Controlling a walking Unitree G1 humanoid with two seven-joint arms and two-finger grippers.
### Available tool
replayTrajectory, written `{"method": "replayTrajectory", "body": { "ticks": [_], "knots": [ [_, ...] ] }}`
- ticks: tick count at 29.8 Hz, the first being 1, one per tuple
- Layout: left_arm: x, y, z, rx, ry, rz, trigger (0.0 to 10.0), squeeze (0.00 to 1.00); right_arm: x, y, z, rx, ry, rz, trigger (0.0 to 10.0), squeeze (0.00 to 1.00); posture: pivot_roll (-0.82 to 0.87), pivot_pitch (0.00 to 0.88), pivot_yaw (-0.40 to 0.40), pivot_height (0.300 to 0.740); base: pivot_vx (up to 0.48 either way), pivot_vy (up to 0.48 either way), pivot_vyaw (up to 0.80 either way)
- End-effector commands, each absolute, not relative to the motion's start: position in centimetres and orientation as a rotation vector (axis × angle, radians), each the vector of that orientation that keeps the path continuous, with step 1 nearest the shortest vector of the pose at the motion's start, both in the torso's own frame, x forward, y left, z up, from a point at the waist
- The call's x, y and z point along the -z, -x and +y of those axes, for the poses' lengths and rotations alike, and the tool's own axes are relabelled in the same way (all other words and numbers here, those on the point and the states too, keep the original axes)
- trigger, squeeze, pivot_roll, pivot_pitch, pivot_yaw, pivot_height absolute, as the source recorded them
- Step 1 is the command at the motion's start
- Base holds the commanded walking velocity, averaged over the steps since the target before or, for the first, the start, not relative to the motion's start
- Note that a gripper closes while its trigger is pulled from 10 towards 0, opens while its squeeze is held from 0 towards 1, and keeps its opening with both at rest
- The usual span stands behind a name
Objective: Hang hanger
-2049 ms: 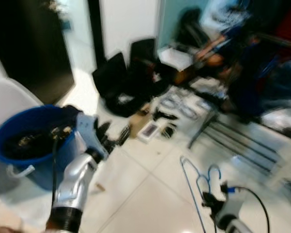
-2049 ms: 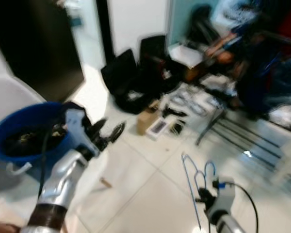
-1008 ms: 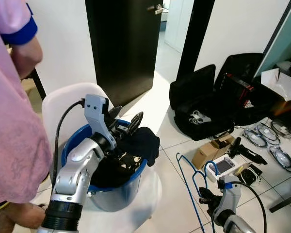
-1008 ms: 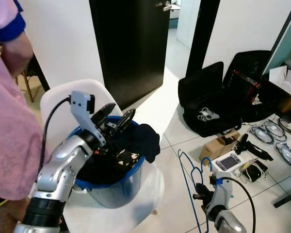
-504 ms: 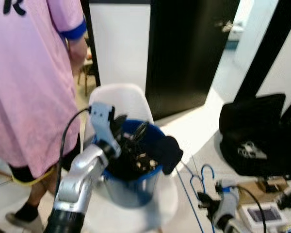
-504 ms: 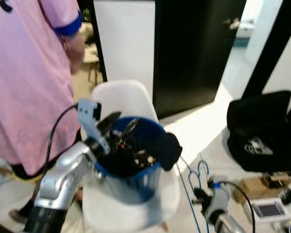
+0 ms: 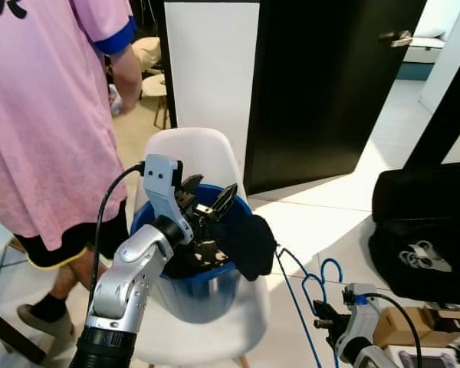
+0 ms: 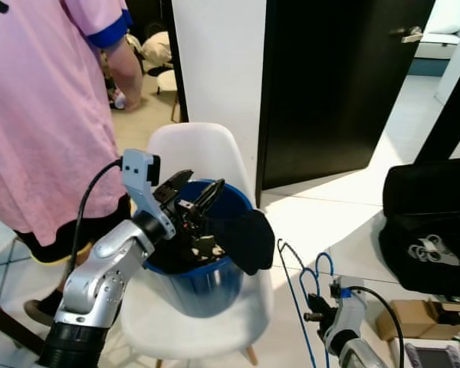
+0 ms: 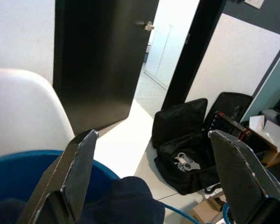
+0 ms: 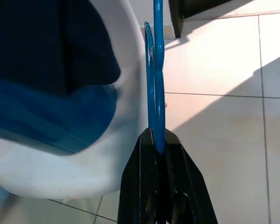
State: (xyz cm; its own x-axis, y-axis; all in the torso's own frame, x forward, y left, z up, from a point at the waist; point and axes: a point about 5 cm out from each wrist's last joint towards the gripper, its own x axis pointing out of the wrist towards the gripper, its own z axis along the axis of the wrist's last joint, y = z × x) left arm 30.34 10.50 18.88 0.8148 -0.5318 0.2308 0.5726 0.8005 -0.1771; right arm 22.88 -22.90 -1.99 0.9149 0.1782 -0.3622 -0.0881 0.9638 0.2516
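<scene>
A blue wire hanger [image 7: 303, 285] hangs low at the right, beside the white chair [image 7: 202, 153]. My right gripper [image 7: 325, 323] is shut on it near the hook; in the right wrist view the hanger [image 10: 156, 84] runs straight out from between the closed fingers [image 10: 147, 154]. My left gripper [image 7: 211, 195] is open just above a blue bucket [image 7: 201, 294] standing on the chair seat, with nothing between its fingers [image 9: 72, 175]. A dark garment [image 7: 249, 242] drapes over the bucket's rim.
A person in a pink shirt [image 7: 46, 115] stands close on the left of the chair. A black door [image 7: 322, 84] is behind it. A black bag [image 7: 429, 238] and a cardboard box [image 7: 402, 326] lie on the tiled floor at the right.
The camera has swung left from the cluttered floor to the chair and the person. Both arms have moved too: left open over the bucket, right holding the hanger.
</scene>
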Motion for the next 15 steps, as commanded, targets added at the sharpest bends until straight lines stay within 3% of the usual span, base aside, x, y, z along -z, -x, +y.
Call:
{"method": "replayTrajectory", "body": {
  "ticks": [1, 11, 15],
  "knots": [
    [-18.48, -30.25, 10.58, 0.594, 0.251, -0.152, 10.0, 0.0, 2.13, -22.57, -23.25, -0.121, -0.239, 0.404, 10.0, 0.0, -0.02, 0.033, -0.053, 0.74, 0.0, -0.435, 0.0],
    [-18.44, -30.2, 10.72, 0.575, 0.261, -0.144, 10.0, 0.0, 1.55, -22.92, -23.32, -0.129, -0.236, 0.381, 10.0, 0.0, -0.02, 0.038, -0.057, 0.74, 0.0, -0.431, 0.0],
    [-18.12, -30.5, 11.23, 0.527, 0.268, -0.125, 10.0, 0.0, 1.48, -22.86, -23.23, -0.13, -0.236, 0.377, 10.0, 0.0, -0.03, 0.039, -0.057, 0.74, 0.0, -0.141, 0.0]
  ]
}}
